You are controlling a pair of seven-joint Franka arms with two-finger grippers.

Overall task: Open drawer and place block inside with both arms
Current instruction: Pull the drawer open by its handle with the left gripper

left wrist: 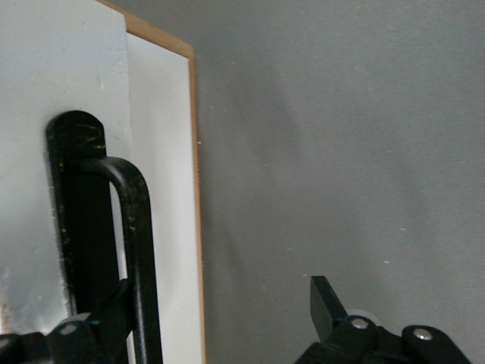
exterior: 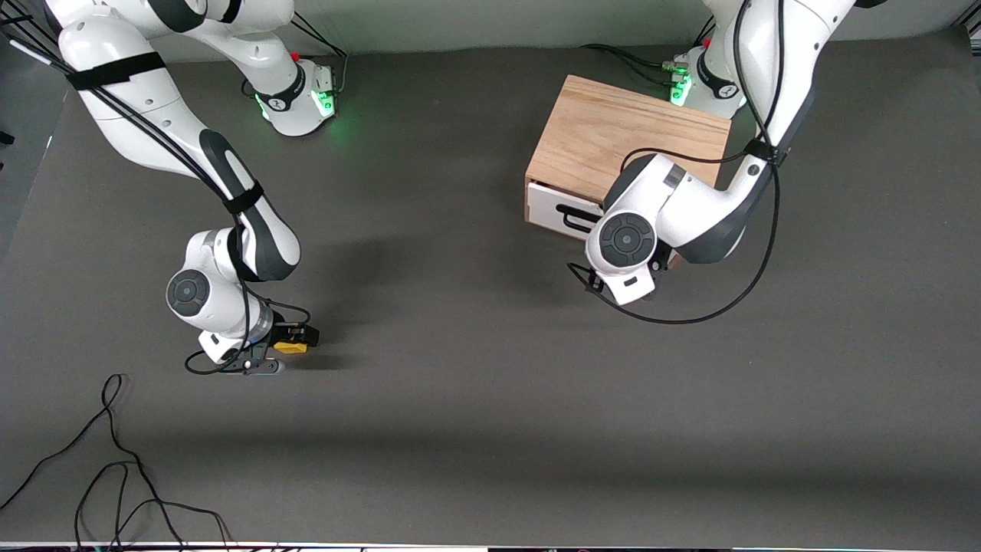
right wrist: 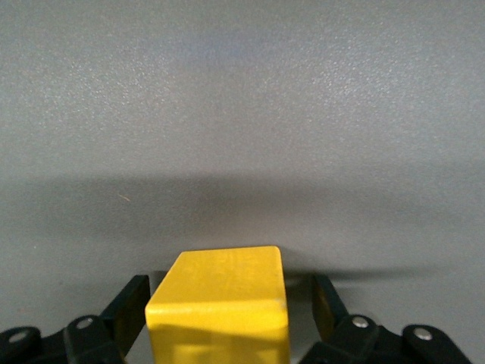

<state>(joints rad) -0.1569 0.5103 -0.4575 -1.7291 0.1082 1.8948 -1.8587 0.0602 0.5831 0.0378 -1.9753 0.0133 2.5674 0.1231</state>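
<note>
The yellow block (exterior: 291, 346) rests on the grey table toward the right arm's end. My right gripper (exterior: 285, 349) is down around it. In the right wrist view the block (right wrist: 220, 299) sits between the open fingers (right wrist: 130, 303), with a small gap on each side. The light-wood cabinet (exterior: 625, 134) stands toward the left arm's end. Its white drawer front (exterior: 548, 205) with the black bar handle (exterior: 576, 218) looks shut. My left wrist (exterior: 628, 244) is in front of the drawer and hides the fingers. In the left wrist view my left gripper (left wrist: 220, 290) is open, the handle (left wrist: 140, 250) by its left finger.
Loose black cables (exterior: 115, 475) lie on the table close to the front camera at the right arm's end. The left arm's cable (exterior: 713, 310) hangs in a loop over the table in front of the cabinet. The green-lit bases (exterior: 306, 100) stand along the table's robot edge.
</note>
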